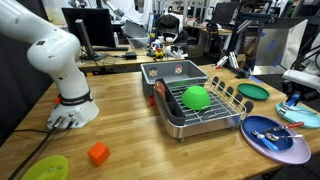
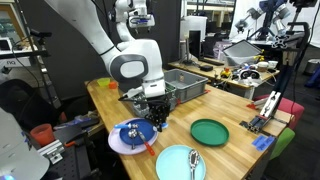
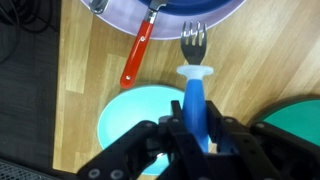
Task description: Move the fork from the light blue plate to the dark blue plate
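End effector [image 3: 197, 135] is narrowed onto the blue handle of the fork [image 3: 194, 85], one finger close on each side. It appears to be carrying the fork rather than reaching for it.

In the wrist view, at left, a red-handled utensil [image 3: 138, 58] slants off the dark blue plate [image 3: 200, 6] onto the bare bench [image 3: 85, 70]. Below it lies the light blue plate [image 3: 135, 125], under the fork's handle. An exterior view shows a pale utensil shape [image 2: 195, 160] on that plate, too small to name.

In the middle, the tines reach past that plate's rim and hang over the strip of bench between the two plates, pointing at the dark blue one. At right, a dark green plate [image 3: 295, 130] is not involved.

My judgement is that the pick is done and the transfer is under way. The next move calls for a short advance along the line of the tines until the fork is over the deep blue centre. It should pass right of the red handle, then lower and open.
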{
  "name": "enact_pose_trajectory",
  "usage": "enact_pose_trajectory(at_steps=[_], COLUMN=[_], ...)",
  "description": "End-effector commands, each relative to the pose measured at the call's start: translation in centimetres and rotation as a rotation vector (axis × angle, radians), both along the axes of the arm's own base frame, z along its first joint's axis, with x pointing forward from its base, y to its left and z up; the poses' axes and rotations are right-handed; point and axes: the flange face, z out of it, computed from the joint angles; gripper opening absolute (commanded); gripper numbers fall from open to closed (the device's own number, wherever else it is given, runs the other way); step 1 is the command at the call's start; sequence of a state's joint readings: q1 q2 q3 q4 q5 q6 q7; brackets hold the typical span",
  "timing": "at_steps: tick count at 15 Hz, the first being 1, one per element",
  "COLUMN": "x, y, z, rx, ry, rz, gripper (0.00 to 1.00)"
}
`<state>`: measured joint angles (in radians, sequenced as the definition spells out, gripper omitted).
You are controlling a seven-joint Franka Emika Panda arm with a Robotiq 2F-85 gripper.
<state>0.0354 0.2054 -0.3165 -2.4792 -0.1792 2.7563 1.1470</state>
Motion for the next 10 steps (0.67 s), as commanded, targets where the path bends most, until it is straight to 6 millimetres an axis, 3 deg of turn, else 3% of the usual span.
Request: enact_pose_trajectory(at_steps=[1, 5, 10], x=[0.1, 1.1, 3.7], y=[-0.1, 1.9, 7.9], z=[0.0, 1.0, 1.9], rx=[0.001, -0.07, -0.143], ry=[0.0, -0.017, -0.02], rz=[0.001, 0.098, 0.298], gripper=[0.07, 0.07, 0.07])
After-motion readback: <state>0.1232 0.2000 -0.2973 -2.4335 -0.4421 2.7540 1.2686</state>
